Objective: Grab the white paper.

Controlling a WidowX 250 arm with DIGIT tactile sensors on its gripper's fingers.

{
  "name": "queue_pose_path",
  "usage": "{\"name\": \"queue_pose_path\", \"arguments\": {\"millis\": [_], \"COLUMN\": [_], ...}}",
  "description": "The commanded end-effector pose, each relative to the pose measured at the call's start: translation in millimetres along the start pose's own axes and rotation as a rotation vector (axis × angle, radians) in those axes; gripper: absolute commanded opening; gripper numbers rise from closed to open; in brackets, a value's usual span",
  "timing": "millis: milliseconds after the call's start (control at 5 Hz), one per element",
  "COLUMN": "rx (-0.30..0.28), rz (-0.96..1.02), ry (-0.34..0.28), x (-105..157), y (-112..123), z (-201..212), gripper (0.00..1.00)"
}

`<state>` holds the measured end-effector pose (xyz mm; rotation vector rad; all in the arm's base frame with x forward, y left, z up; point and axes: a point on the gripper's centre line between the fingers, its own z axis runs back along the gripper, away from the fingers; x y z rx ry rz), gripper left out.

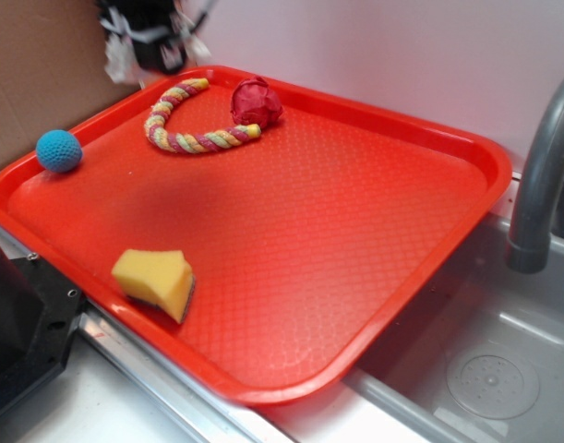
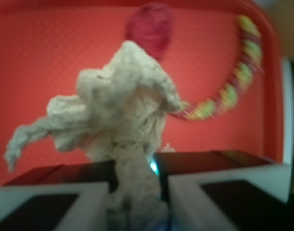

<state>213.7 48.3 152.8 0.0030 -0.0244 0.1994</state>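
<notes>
The white paper [image 2: 122, 106] is a wrinkled off-white wad that fills the middle of the wrist view, hanging above the red tray [image 2: 50, 57]. My gripper [image 2: 137, 183] is shut on its lower end, with paper pinched between the two fingers. In the exterior view the gripper [image 1: 157, 46] is blurred and raised over the tray's far left corner, and bits of white paper [image 1: 123, 57] stick out beside it. The dark red ball [image 2: 150, 24] lies on the tray beyond the paper.
On the red tray [image 1: 355, 231] lie a yellow sponge [image 1: 157, 277] near the front left, a blue ball [image 1: 59, 149] at the left rim, a twisted rope toy [image 1: 185, 125] and the dark red ball [image 1: 256, 101]. A grey faucet [image 1: 540, 175] and sink [image 1: 485, 369] stand to the right.
</notes>
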Motion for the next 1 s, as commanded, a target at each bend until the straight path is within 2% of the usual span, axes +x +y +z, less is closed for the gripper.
{"name": "queue_pose_path", "arguments": {"millis": [0, 200, 400, 800], "rx": [-0.115, -0.067, -0.048, -0.004], "rz": [0.082, 0.04, 0.034, 0.04], "ry": [-0.07, -0.119, -0.124, -0.106], "x": [-16, -29, -32, -22], "y": [-1, -31, -36, -38], "z": [66, 80, 76, 64], "gripper": [0.0, 0.0, 0.0, 0.0]}}
